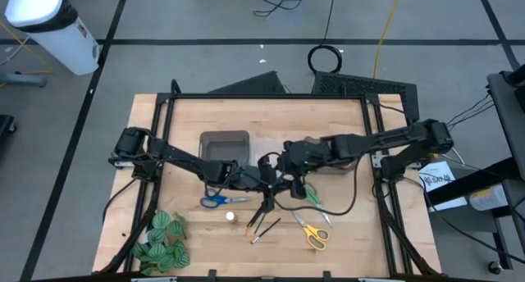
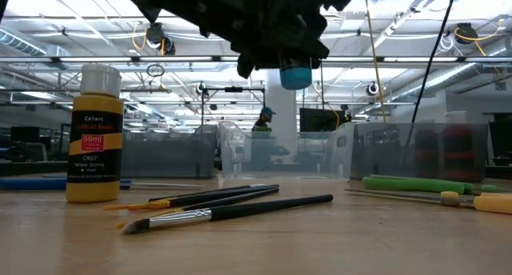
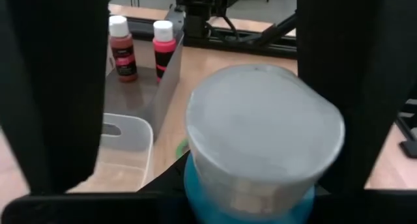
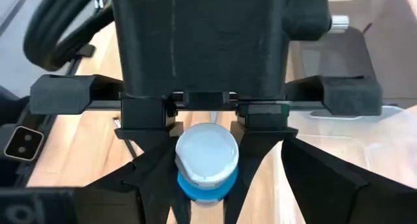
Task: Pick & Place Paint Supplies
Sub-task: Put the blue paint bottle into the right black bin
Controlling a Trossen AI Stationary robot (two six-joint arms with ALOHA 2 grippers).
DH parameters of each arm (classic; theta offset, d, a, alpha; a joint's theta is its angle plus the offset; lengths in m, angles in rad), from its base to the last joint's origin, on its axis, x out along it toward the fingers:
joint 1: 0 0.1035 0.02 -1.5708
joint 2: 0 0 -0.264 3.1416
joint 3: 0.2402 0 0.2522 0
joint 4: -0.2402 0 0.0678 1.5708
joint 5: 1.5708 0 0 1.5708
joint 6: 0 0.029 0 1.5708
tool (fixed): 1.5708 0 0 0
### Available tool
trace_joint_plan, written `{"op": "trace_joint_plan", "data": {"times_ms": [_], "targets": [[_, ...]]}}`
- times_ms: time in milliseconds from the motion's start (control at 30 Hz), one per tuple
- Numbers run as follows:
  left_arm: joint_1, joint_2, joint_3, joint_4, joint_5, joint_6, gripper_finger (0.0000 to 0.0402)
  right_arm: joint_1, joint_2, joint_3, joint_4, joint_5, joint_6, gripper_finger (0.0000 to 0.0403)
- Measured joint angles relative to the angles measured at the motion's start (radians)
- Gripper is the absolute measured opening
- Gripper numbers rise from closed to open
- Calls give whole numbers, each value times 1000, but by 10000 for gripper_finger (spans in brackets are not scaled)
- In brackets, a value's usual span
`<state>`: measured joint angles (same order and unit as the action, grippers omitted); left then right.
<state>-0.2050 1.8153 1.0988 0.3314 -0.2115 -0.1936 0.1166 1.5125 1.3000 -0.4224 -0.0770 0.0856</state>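
Above the counter's middle, beyond the brushes (image 1: 264,220) at its near edge, the left end effector (image 4: 207,160) clamps an upright blue paint bottle (image 4: 207,160), while the right end effector (image 1: 289,163), jaws wide, faces it just beside.

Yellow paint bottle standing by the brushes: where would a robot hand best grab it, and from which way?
Probably the yellow bottle is best taken from straight above, fingers closing on its round body just under the white cap: it stands upright, and the brushes lie low beside it.
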Motion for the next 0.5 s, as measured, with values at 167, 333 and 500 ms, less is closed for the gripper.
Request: {"op": "trace_joint_plan", "data": {"times_ms": [167,333,500], "targets": [[0,0,0,-14,-2,0,121,0,7,0,-2,-3,4,218],[0,0,0,-15,-8,-3,117,0,7,0,-6,-6,3,158],[4,0,0,-18,-18,-10,126,3,6,0,-2,-10,-22,104]]}}
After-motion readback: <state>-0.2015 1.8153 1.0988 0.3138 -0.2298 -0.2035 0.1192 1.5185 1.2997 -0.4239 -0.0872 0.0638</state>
